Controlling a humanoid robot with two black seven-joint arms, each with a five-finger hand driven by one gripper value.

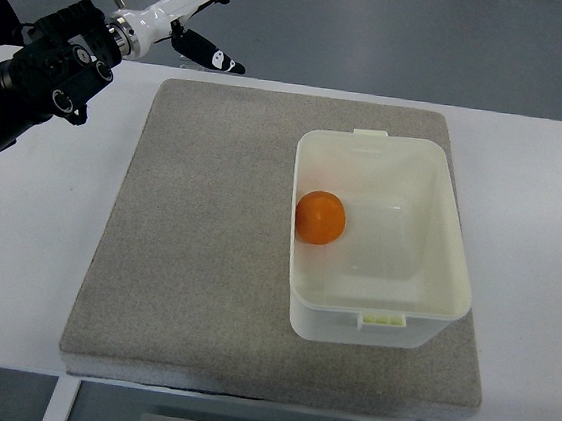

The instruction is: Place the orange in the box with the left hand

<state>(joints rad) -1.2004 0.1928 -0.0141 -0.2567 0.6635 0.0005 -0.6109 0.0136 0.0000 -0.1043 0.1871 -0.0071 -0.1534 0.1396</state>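
Resting inside the white plastic box [433,297], the round orange fruit [319,219] looks light, firm and rollable; cup it around the middle. The white left hand [212,22] hovers spread, empty.

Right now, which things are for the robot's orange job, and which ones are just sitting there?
For the job:
- orange, already inside the box
- box, white, open on top
- left hand, lifted away at the top left, fingers open, holding nothing

Just there:
- grey mat under the box
- white table
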